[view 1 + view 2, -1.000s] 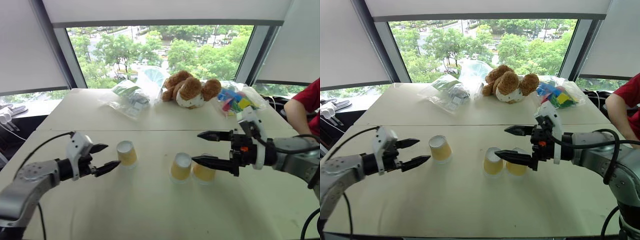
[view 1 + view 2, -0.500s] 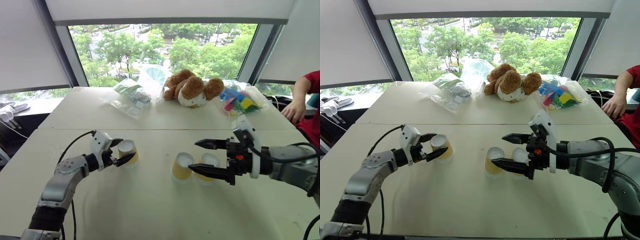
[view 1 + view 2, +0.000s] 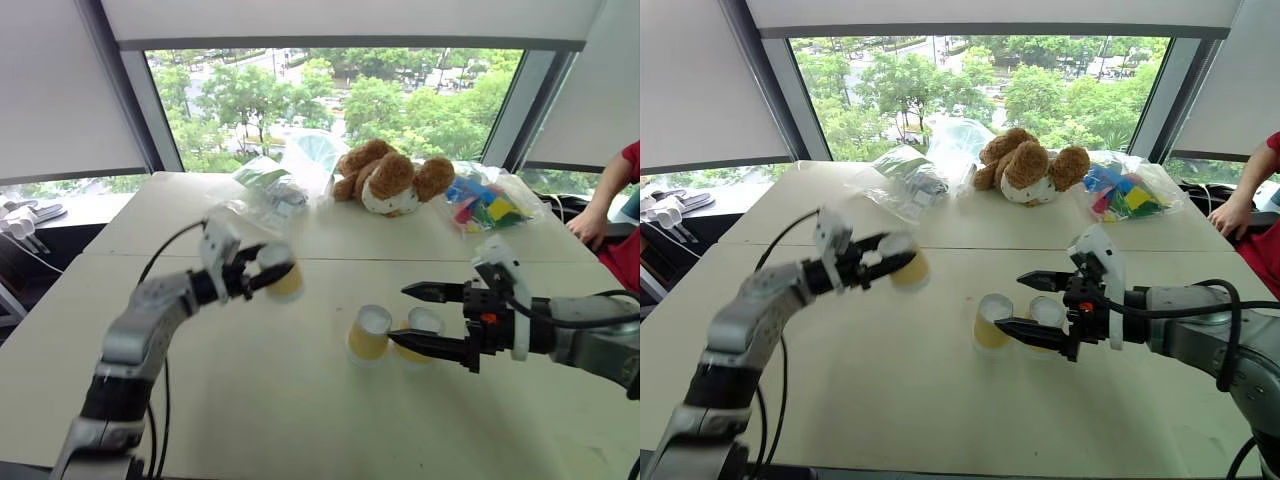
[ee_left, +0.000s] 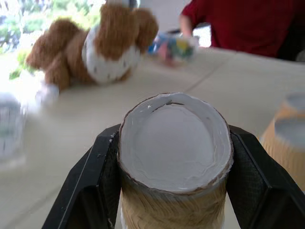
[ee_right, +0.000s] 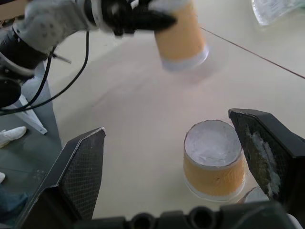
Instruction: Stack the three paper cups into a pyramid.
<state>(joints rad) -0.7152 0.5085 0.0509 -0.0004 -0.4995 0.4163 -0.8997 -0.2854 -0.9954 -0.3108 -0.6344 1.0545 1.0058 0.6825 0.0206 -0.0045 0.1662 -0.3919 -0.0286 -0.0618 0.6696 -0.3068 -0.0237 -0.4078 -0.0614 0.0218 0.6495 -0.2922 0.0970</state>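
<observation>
One paper cup (image 3: 285,281) is held above the bench (image 3: 250,400), clamped in the left gripper (image 3: 268,274), on the robot's left of the two cups (image 3: 368,334) standing together upside down. The right gripper (image 3: 418,317) is wide apart, just beside these two. A teddy bear (image 3: 390,180) lies far behind them.

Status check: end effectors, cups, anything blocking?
Left end effector shut on third cup, lifted. Right end effector open beside two base cups. Path clear.
</observation>
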